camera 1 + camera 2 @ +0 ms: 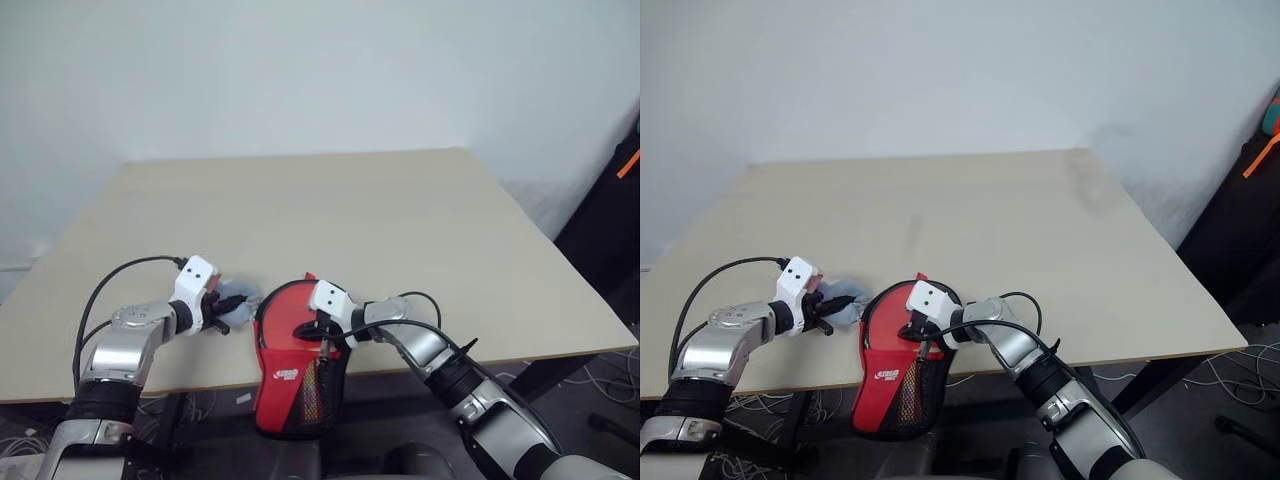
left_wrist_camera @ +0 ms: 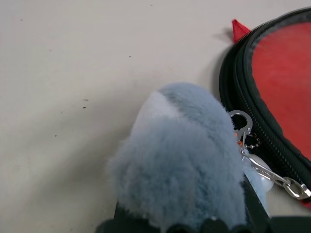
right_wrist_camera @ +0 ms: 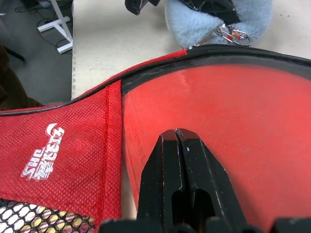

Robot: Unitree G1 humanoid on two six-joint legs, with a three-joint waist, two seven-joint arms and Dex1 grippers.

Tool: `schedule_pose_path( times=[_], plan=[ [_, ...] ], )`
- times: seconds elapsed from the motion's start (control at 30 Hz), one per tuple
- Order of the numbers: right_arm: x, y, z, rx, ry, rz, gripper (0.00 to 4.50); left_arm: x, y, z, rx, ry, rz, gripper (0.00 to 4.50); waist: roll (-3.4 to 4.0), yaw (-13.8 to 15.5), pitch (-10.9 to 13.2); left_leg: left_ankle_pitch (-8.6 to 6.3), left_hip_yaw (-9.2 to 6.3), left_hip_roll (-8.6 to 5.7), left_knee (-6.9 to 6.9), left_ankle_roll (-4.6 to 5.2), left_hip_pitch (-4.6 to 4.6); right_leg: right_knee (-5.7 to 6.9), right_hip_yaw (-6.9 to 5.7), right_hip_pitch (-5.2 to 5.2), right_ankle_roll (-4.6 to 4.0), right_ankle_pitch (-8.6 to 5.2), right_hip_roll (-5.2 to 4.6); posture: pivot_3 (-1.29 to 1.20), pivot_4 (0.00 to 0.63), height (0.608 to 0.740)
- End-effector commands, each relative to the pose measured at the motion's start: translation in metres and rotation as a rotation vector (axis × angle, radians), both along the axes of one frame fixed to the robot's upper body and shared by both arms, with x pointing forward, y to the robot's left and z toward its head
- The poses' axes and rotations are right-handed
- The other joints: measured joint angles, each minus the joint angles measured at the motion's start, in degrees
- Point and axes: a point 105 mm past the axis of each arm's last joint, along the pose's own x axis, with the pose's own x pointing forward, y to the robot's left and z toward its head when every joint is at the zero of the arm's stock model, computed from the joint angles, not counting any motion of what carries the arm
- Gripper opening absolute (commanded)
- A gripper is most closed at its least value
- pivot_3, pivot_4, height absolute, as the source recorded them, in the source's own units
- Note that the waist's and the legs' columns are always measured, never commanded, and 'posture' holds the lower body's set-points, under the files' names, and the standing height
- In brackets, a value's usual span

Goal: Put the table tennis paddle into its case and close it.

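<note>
Left gripper (image 1: pixel 232 303) clamped on grey-blue pom-pom pull (image 1: pixel 236 312), right gripper (image 1: pixel 308 329) closed, pressing the case (image 1: pixel 290 375) at table (image 1: pixel 400 230) front edge, left wrist view: pom-pom between fingers, zip beside, right wrist view: shut fingertips (image 3: pixel 176 141) on red table tennis paddle (image 3: pixel 233 111) inside case.

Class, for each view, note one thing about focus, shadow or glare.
Left wrist view: the pom-pom is soft and out of focus, and casts a faint shadow on the table. Right wrist view: a pale sheen streaks the case. Left eye view: even, soft light.
</note>
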Motion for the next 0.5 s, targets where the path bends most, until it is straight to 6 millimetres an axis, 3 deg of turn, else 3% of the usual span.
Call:
schedule_pose_path(
  times=[0.03,0.3,0.5],
  plan=[
    [0.002,0.002,0.004,-0.004,-0.013,0.008,0.0,0.014,0.018,0.013,0.004,-0.074,0.13,0.45,0.0,0.01,0.0,0.0,-0.01,0.0,0.0,0.0,0.0,0.0,0.0,0.0,0.0,0.0,0.0,0.0,0.0,0.707],
    [0.002,0.002,0.003,-0.013,-0.011,0.014,0.0,0.011,0.025,0.002,0.146,-0.052,0.099,0.45,0.05,0.0,0.01,0.0,-0.03,-0.01,-0.04,0.0,-0.01,0.0,-0.01,0.0,0.0,0.0,0.0,0.0,0.0,0.707],
    [0.002,0.002,0.002,-0.018,-0.009,0.017,0.0,0.024,0.034,0.004,0.186,-0.088,0.159,0.45,0.3,-0.01,-0.01,0.0,-0.09,0.01,-0.21,0.0,-0.02,-0.09,-0.12,-0.02,0.0,0.0,0.01,0.0,0.0,0.707]
  ],
)
